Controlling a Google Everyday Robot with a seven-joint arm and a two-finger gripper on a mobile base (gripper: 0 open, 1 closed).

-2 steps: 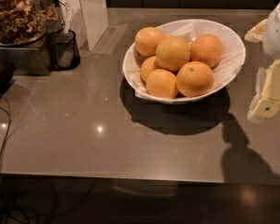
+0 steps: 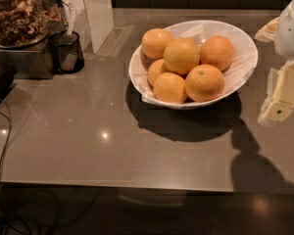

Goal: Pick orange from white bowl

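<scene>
orange (image 2: 181, 55), round, yellow-orange and dimpled, sits at the middle of a heap of six near-identical fruits inside the white bowl (image 2: 245, 67), raised a little above its neighbours and touching them. the other oranges (image 2: 169, 87) crowd around it: one behind to the left, one behind to the right, two in front on the left, and one at the front right that shows a small green stem dot. the bowl is wide, shallow and glossy, with a slanted rim that is higher on the far side, and it appears to be lined with crinkled white paper. it stands on a smooth grey-brown counter (image 2: 88, 146) and casts a dark shadow toward the front edge. the gripper (image 2: 267, 75) hangs at the right edge of the view, just beside the bowl's right rim and apart from the fruit; its two cream-coloured fingers (image 2: 281, 94) are spread wide, one above and one below, with nothing between them. its shadow falls on the counter below it. well to the left of the bowl stands a small black mesh cup (image 2: 66, 53) with something pale standing in it. beside the cup, in the far left corner, a clear container of brown, nut-like pieces (image 2: 17, 13) rests on a metal box. a white upright panel (image 2: 95, 13) stands behind the cup. a black cable (image 2: 5, 131) trails down over the counter's left front edge.
</scene>
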